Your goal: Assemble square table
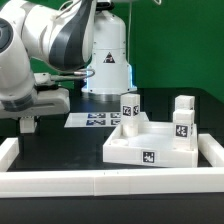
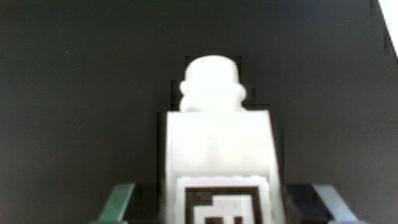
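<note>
Gripper: gripper (image 2: 217, 205) closed on a leg (image 2: 219, 135); in my wrist view I see the two dark fingers (image 2: 121, 203) flanking the white block, its black tag at the bottom centre of the frame.
Held leg: rounded peg end points away from the camera, over dark table (image 2: 71, 60).
Border rail: long low white rail (image 1: 60, 181) along the lower edge of my exterior view.
Arm: at the left of that frame, gripper (image 1: 27, 124) low over the table, held leg not clear to me there.
Square top: square top (image 1: 150, 145) at lower right, well apart from the gripper.
Other legs: tagged blocks (image 1: 131, 105) and (image 1: 182, 117) stand upright on it.
Marker board: flat sheet (image 1: 93, 119) at centre.
</note>
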Available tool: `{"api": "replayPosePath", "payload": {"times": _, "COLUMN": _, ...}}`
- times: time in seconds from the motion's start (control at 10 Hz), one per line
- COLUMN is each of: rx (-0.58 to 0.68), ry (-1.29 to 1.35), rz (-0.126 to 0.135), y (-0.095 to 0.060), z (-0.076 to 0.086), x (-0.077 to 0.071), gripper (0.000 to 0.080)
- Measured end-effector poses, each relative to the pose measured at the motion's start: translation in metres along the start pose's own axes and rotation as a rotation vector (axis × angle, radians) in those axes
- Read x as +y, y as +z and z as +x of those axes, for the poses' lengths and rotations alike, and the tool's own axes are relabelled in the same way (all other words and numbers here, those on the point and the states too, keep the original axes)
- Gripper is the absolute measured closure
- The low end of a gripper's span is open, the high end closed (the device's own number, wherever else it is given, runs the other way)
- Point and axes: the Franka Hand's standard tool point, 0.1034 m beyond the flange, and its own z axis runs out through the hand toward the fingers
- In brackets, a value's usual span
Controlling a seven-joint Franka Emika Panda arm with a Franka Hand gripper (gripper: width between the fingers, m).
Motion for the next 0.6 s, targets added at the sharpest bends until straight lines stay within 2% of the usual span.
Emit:
{"api": "replayPosePath", "payload": {"times": 0.2, "rx": -0.001, "ry": -0.004, "rz": 0.001, "y": -0.001, "z": 0.0, "x": -0.001, "gripper": 0.0513}}
{"api": "replayPosePath", "payload": {"times": 0.4, "rx": 0.014, "ry": -0.029, "rz": 0.01, "y": -0.029, "z": -0.007, "x": -0.015, "gripper": 0.0513}}
{"api": "replayPosePath", "payload": {"times": 0.6, "rx": 0.036, "ry": -0.039, "rz": 0.007, "y": -0.05, "z": -0.009, "x": -0.021, "gripper": 0.0512}}
